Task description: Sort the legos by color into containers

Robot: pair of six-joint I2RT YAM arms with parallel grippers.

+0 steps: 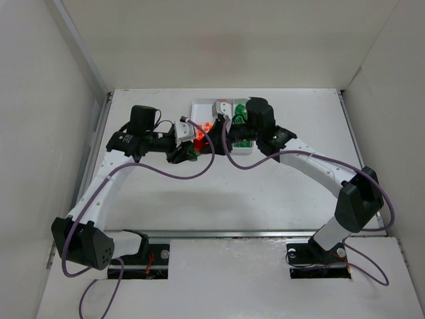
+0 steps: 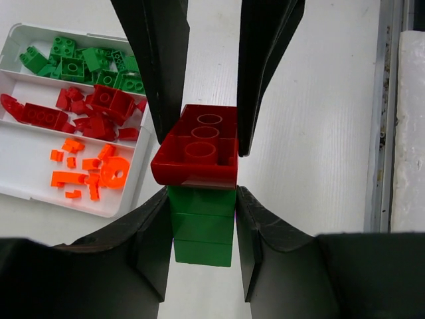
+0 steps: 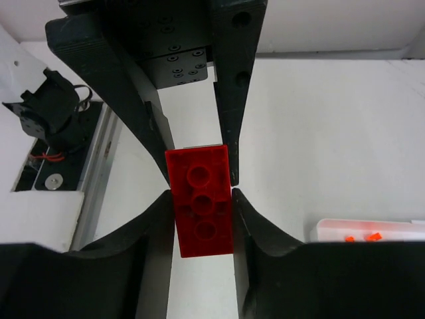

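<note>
White arm links (image 1: 99, 191), black joints (image 1: 83, 242), purple cables (image 1: 174, 175), black claw fingers (image 2: 265, 246)

Red brick (image 2: 199, 149) atop green brick (image 2: 202, 226)

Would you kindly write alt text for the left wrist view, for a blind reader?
The left gripper clamps a green brick stacked under a red brick, which the right gripper pinches. Beside them, a white tray holds green, red and orange legos in separate compartments.

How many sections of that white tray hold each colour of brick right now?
Sections holding green bricks: 1
Sections holding red bricks: 1
Sections holding orange bricks: 1
Total: 3 sections in the white tray
</note>
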